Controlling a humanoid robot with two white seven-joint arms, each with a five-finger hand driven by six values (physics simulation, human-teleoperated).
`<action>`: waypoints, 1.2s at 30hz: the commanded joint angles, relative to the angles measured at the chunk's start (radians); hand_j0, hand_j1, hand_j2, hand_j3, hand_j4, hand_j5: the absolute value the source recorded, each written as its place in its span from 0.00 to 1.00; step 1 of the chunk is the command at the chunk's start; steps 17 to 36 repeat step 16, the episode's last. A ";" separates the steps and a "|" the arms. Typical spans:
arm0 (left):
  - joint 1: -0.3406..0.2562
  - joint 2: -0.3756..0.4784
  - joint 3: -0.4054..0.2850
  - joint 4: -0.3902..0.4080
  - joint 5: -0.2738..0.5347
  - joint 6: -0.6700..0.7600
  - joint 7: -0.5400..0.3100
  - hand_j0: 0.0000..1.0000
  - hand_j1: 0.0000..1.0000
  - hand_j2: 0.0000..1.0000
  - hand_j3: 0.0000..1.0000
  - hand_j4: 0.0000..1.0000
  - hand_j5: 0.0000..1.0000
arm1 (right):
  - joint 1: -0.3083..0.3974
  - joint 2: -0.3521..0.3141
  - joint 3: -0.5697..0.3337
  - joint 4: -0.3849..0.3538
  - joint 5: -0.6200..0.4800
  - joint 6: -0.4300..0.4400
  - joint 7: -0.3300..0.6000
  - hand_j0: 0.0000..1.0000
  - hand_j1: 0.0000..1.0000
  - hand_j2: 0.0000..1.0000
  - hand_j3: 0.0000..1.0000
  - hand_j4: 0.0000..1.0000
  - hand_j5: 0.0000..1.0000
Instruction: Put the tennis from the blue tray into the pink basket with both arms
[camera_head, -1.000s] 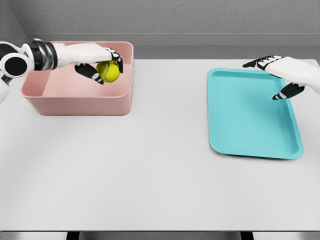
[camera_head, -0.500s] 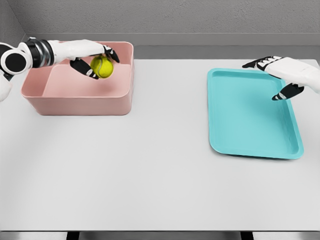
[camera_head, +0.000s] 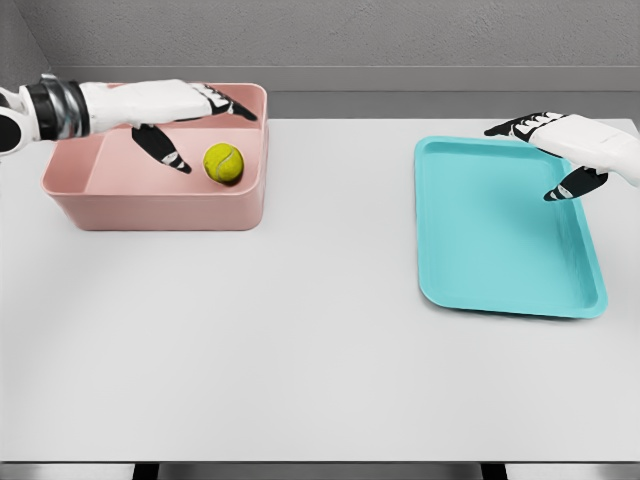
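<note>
While the white table (camera_head: 320, 350) sits under a grey wall (camera_head: 350, 35), the tennis ball (camera_head: 223, 163) lies in the pink basket (camera_head: 150, 212), just below the left hand (camera_head: 175, 105)'s spread fingers; the right hand (camera_head: 565, 145) hovers slack-fingered over the blue tray (camera_head: 500, 240).

text: none legible | labels: none | brands: none | numbers: none | signs: none

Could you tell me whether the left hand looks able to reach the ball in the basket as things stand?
Probably yes: the left hand hovers open just above the ball in the open-topped basket, nothing between.
</note>
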 joint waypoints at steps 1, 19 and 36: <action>0.002 0.071 0.001 -0.086 0.046 -0.022 0.000 1.00 1.00 1.00 1.00 1.00 1.00 | 0.000 -0.001 -0.001 0.000 -0.004 0.002 0.000 1.00 1.00 1.00 1.00 1.00 1.00; 0.147 0.231 0.044 -0.186 0.080 -0.022 0.010 1.00 1.00 1.00 1.00 1.00 1.00 | 0.000 -0.004 -0.002 -0.002 -0.004 -0.001 0.000 1.00 1.00 1.00 1.00 1.00 1.00; 0.147 0.231 0.044 -0.186 0.080 -0.022 0.010 1.00 1.00 1.00 1.00 1.00 1.00 | 0.000 -0.004 -0.002 -0.002 -0.004 -0.001 0.000 1.00 1.00 1.00 1.00 1.00 1.00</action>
